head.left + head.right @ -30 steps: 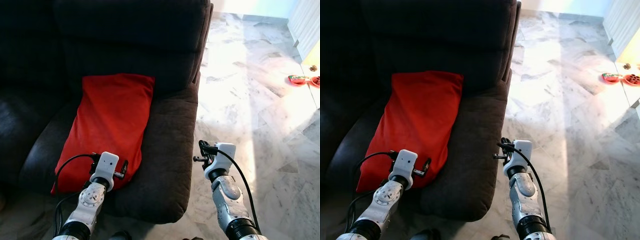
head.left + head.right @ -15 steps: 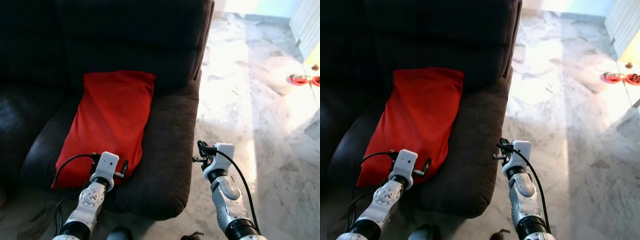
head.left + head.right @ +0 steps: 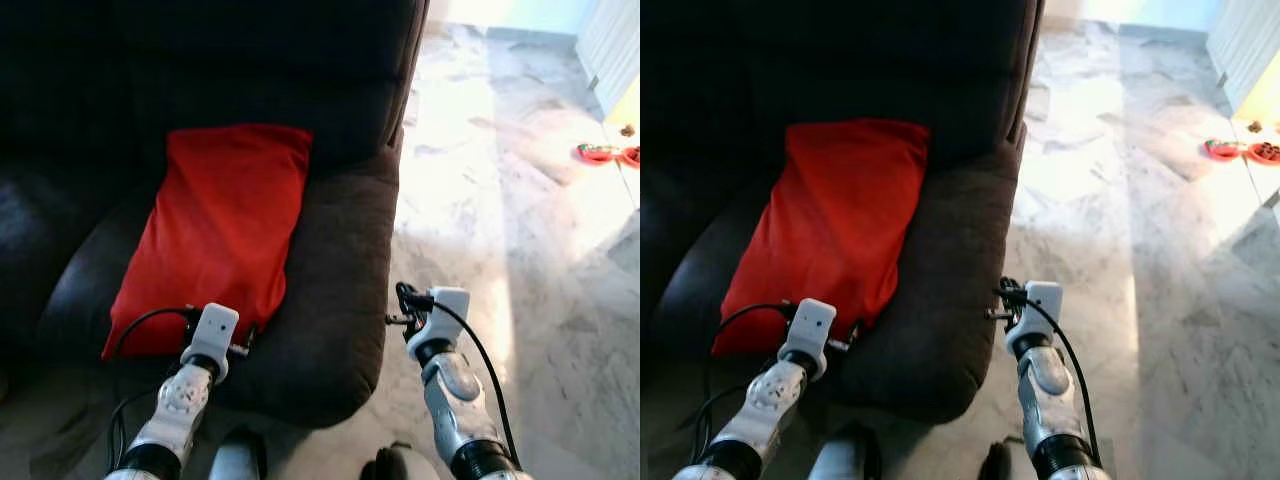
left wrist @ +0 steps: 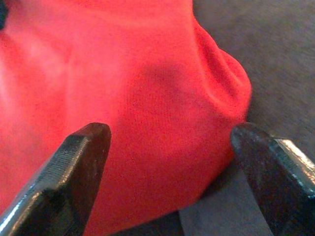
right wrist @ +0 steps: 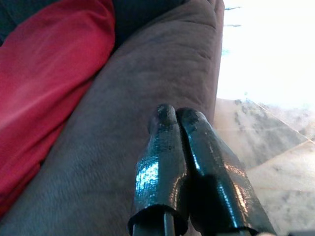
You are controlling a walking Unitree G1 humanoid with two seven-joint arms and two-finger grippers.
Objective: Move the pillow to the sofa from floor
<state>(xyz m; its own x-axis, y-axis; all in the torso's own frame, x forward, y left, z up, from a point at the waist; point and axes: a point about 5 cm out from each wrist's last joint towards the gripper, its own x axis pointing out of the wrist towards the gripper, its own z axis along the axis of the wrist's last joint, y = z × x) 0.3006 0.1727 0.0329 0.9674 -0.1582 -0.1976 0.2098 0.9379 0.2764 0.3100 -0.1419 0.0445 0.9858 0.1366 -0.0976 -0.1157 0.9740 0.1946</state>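
A red pillow (image 3: pixel 215 230) lies lengthwise on the seat of the dark sofa (image 3: pixel 340 260), its far end against the backrest. My left gripper (image 4: pixel 170 132) is open just in front of the pillow's near corner (image 4: pixel 147 98), fingers apart on either side of it without touching. My right gripper (image 5: pixel 174 115) is shut with nothing in it, held beside the sofa's armrest (image 5: pixel 147 98) above the floor, and it appears in the left eye view too (image 3: pixel 403 298).
Pale marble floor (image 3: pixel 520 230) spreads to the right of the sofa. Small red dishes (image 3: pixel 598 155) sit on the floor at the far right, by a white wall. My own feet (image 3: pixel 235 462) show at the lower edge, close to the sofa front.
The whole picture has shifted, so the camera has moved: sofa and pillow sit a little higher in the picture, and more of my feet shows. Both grippers keep their pose.
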